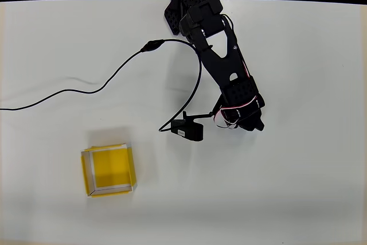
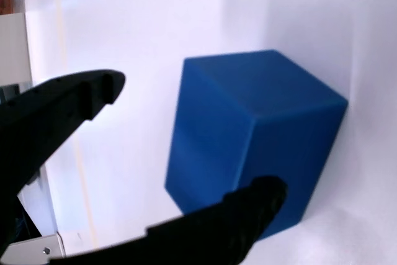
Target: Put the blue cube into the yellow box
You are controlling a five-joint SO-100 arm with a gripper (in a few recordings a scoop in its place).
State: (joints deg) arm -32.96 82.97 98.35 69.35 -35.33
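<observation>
- The overhead view looks straight down on me from well above, taking in the white tabletop (image 1: 298, 187), my whole arm (image 1: 221, 55) reaching from the top edge, and the yellow box (image 1: 109, 170) at lower left.
- The wrist view rides on my gripper (image 2: 192, 147), facing along my two black fingers, very near the tabletop, with the blue cube (image 2: 248, 134) close ahead.
- Both views share the patch of tabletop under my gripper.

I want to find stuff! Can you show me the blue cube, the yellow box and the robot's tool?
blue cube (image 2: 248, 147), wrist view, front face.
yellow box (image 1: 112, 168), overhead view, bare yellow floor.
tool (image 2: 192, 147), wrist view, gap midway between the open fingertips.
</observation>
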